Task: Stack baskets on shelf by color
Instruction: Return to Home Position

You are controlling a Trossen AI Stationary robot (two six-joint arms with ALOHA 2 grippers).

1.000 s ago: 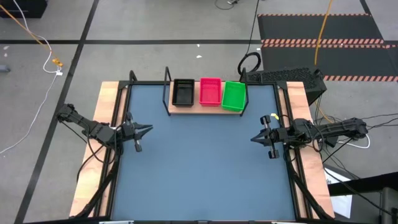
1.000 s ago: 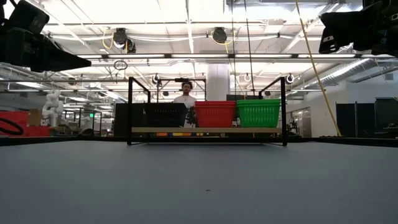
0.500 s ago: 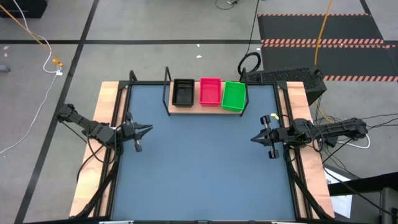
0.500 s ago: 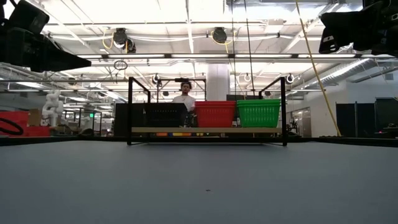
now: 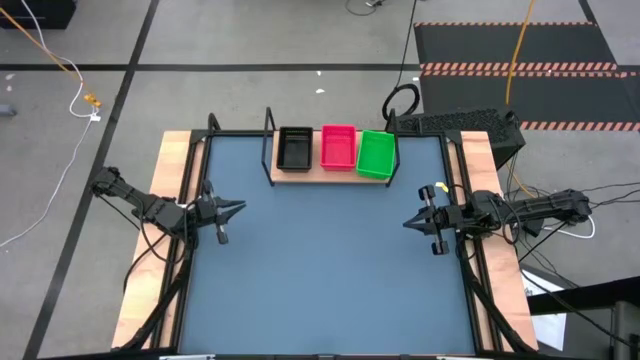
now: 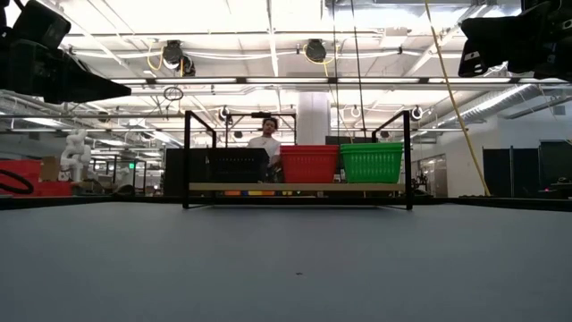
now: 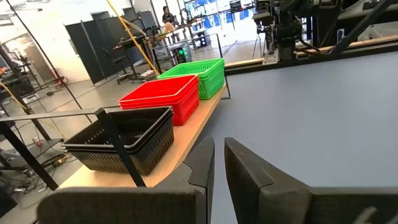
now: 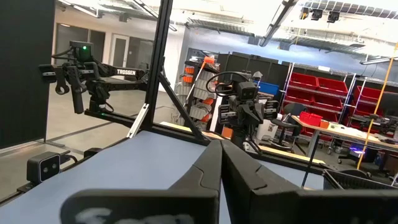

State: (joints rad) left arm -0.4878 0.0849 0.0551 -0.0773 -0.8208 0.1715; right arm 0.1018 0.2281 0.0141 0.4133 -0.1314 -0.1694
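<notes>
Shelf [image 5: 312, 173] at the far edge of the blue-grey tabletop [image 5: 320, 280], carrying three nested stacks sorted by colour. Seen from above, the black stack [image 5: 294, 149] sits toward the left arm's side, the pink-red stack [image 5: 338, 147] is in the middle, and the green stack [image 5: 376, 155] sits toward the right arm's side, each just beside its neighbour. The left gripper [image 5: 238, 209] hangs over the table's left margin, fingers drawn together with only a thin slit between them, holding nothing. The right gripper [image 5: 408, 222] hangs over the right margin, fingers pressed together and likewise empty. Both are well apart from the shelf. In the low view, a person [image 6: 266, 134] stands in the room behind the shelf.
</notes>
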